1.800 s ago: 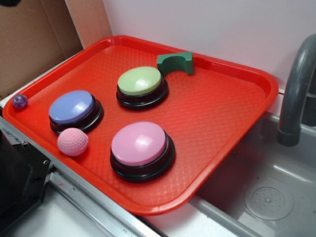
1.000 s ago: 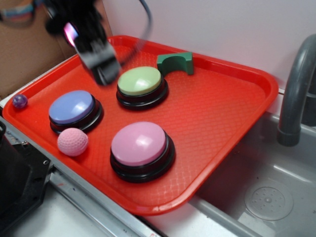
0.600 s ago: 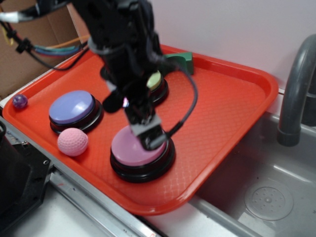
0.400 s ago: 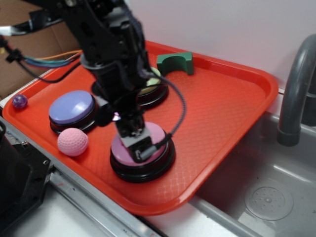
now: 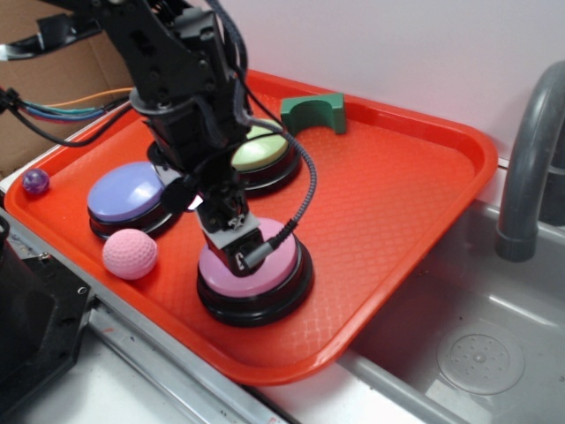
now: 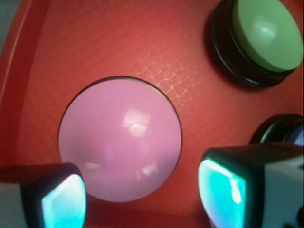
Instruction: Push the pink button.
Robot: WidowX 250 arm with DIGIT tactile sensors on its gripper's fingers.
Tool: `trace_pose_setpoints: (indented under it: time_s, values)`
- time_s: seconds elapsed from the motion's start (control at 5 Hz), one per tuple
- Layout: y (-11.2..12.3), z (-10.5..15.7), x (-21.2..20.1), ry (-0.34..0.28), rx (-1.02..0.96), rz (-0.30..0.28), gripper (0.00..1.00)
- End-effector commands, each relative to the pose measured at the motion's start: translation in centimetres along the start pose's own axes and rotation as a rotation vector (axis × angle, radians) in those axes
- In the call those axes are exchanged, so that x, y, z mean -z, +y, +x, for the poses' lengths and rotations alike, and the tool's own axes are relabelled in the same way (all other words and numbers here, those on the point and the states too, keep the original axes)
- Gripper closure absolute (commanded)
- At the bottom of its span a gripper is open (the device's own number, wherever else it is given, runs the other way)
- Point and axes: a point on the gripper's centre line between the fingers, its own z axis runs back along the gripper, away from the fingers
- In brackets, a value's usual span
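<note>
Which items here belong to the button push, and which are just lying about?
In the job: pink button; gripper over its dome.

Lying about: lilac button; green button; pink ball; purple marble; green arch block.

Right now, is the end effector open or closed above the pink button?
Open. In the wrist view its two fingertips stand wide apart, and the end effector holds nothing, with the pink button showing between them.
</note>
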Motion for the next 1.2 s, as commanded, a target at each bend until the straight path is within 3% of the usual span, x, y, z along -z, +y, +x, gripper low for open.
trace_pose_setpoints:
  time_s: [0.0,0.2,0.6,0.8,1.0]
  values:
    - [-1.0,0.5,3.5,0.012,-0.023,-0.085,0.0]
    - [-0.9,-0.6,4.0,0.028,-0.043,-0.098,0.0]
    - [0.8,0.5,-3.8,-0.064,-0.044,-0.066,0.0]
    - [1.9,1.3,-4.5,-0.069,-0.019,-0.042,0.0]
    - [2.4,1.5,-4.8,-0.07,-0.053,-0.07,0.0]
